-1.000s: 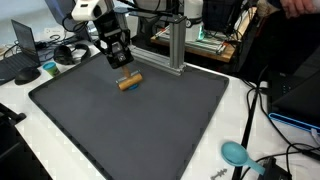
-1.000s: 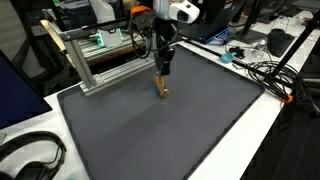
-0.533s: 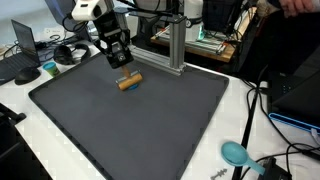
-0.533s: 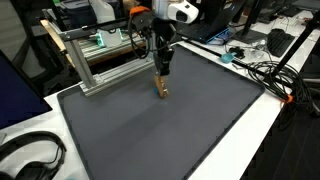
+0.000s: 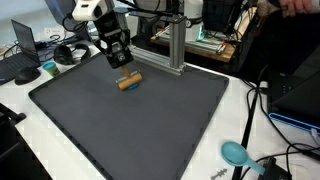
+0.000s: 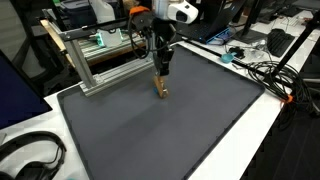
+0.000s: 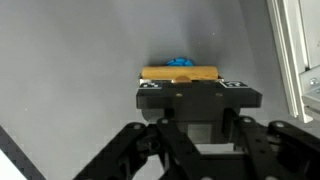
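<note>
The white desk [image 5: 14, 98] carried a dark grey mat [image 5: 130, 125] that covered most of its surface. An aluminium frame [image 6: 85, 62] stood along one edge of the desk. The tool [image 5: 124, 66] hung above the mat near that edge, pointing straight down. The spread of its jaws could not be determined from any view. It held the wooden roller by its handle. The wooden roller [image 5: 130, 82] was directly below the tool, its handle gripped between the fingertips. In the wrist view a small blue piece [image 7: 180, 62] showed at the roller's far side.
</note>
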Robot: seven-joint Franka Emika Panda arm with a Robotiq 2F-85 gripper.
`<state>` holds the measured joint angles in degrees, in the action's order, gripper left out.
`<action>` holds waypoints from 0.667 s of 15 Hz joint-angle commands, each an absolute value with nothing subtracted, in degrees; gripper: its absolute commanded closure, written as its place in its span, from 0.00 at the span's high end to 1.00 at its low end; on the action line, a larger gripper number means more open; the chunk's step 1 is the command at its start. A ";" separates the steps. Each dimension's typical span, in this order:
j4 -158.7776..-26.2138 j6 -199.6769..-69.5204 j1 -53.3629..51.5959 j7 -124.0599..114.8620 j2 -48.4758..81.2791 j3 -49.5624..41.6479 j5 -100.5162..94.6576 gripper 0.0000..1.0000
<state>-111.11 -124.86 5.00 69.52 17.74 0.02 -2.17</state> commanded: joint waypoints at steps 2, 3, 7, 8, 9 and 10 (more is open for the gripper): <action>-115.65 -127.37 4.73 67.58 21.29 -1.12 -7.48 0.22; -115.68 -127.33 4.67 67.43 21.26 -1.10 -7.71 0.22; -115.75 -126.94 4.10 66.13 21.23 -1.10 -9.22 0.22; -115.72 -126.90 4.00 65.87 21.26 -1.07 -9.57 0.22; -115.71 -126.86 3.83 65.51 21.28 -1.08 -10.01 0.22; -115.69 -126.80 3.72 65.31 21.31 -1.03 -10.31 0.22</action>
